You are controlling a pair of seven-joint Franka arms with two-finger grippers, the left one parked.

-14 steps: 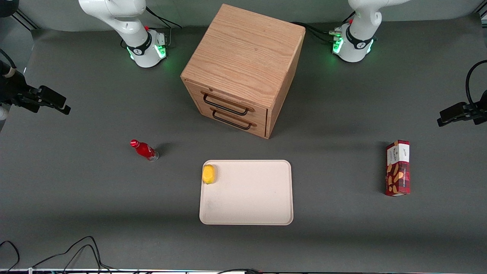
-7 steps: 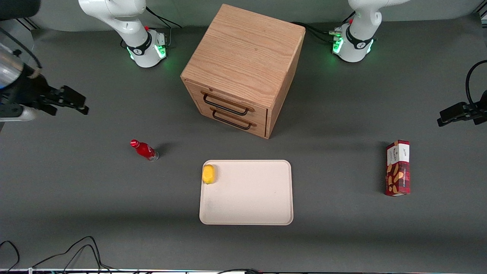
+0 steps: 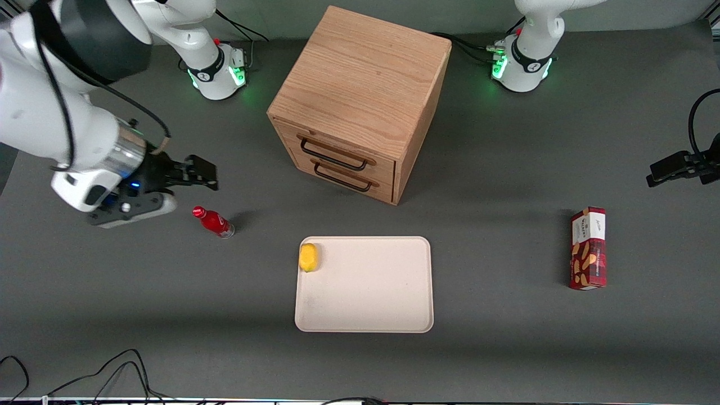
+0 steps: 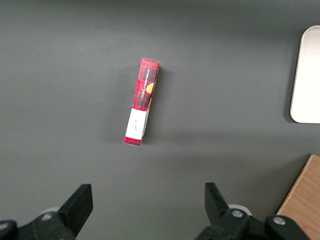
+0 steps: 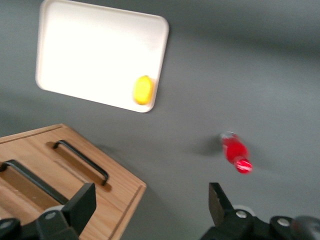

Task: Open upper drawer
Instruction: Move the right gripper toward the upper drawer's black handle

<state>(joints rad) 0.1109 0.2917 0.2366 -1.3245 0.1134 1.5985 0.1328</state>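
The light oak cabinet [image 3: 363, 84] stands at the middle of the table. Its upper drawer [image 3: 336, 145] is shut, flush with the front, and its black bar handle [image 3: 333, 158] sits above the lower drawer's matching handle [image 3: 342, 180]. My right gripper [image 3: 207, 173] is open and empty. It hovers toward the working arm's end of the table, well apart from the cabinet and high above and to one side of a red bottle [image 3: 214, 221]. In the right wrist view the gripper [image 5: 150, 205] has wide-apart fingers [image 5: 82, 202], and the upper handle [image 5: 20, 175] and the lower handle [image 5: 82, 160] both show.
The red bottle [image 5: 236, 153] stands on the table well below the gripper and to one side. A cream tray [image 3: 365, 304] in front of the cabinet holds a yellow fruit [image 3: 308, 257]. A red snack box [image 3: 588, 247] stands toward the parked arm's end.
My right arm has swung in from the table's edge toward the cabinet. The gripper now hangs near the red bottle. Nothing else has moved.
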